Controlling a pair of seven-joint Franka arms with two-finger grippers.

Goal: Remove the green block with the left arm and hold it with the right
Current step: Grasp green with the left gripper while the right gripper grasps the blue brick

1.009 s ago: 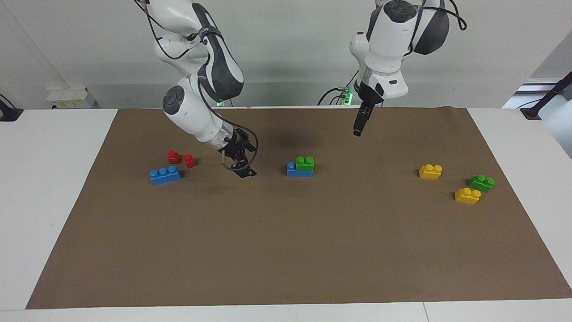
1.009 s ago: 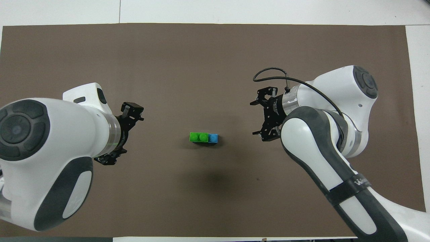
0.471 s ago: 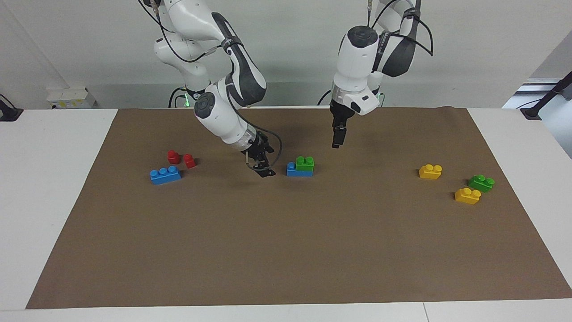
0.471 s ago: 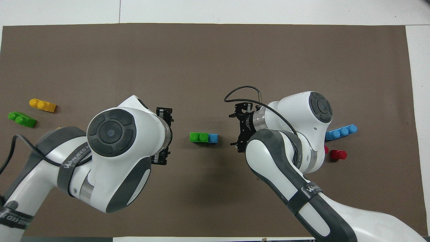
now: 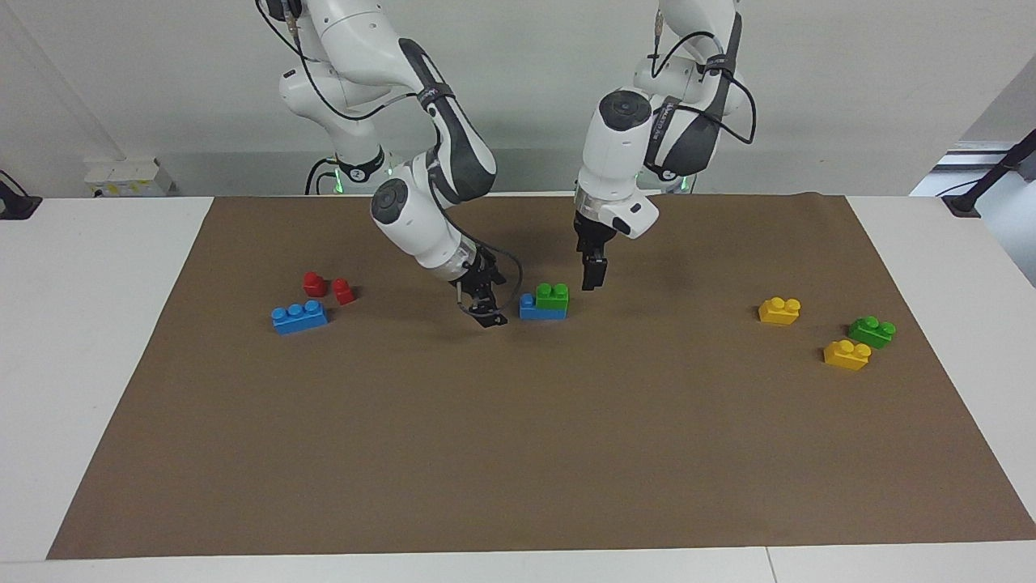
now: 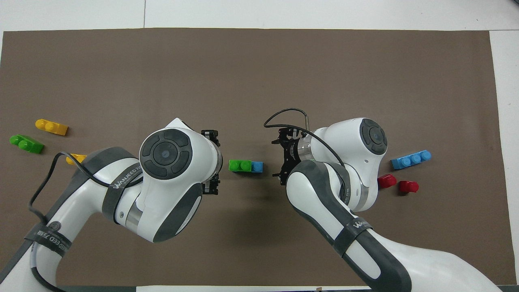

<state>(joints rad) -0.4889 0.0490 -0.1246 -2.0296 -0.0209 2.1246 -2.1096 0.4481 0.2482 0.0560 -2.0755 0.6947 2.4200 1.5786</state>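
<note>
The green block (image 5: 552, 295) sits pressed onto one end of a blue block (image 5: 534, 308) in the middle of the brown mat (image 5: 518, 453) on the desk (image 5: 97, 324), and this stacked pair is the landmark for everything else. It has not shifted in the last second.

What has changed is the arms. Both have swung in toward the pair from either end of the mat. The left gripper (image 5: 593, 275) now hangs just beside the green block, on the end toward the left arm's base, well above the studs, pointing down. The right gripper (image 5: 486, 312) has come in low at the blue block's uncovered end, close to the mat and tilted toward the pair. Neither touches the blocks yet. The jaws of both stand apart, holding nothing.

In my judgement the approach is almost finished and the grasp is about to begin: the right jaws look set to pin the blue block while the left ones take the green block and pull it off. Nothing of the separation itself is done.

Well away from the pair lie another green brick (image 5: 872, 331) and two yellow bricks (image 5: 779, 310) toward the left arm's end, and a blue brick (image 5: 299, 317) with red pieces (image 5: 328, 287) toward the right arm's end.
</note>
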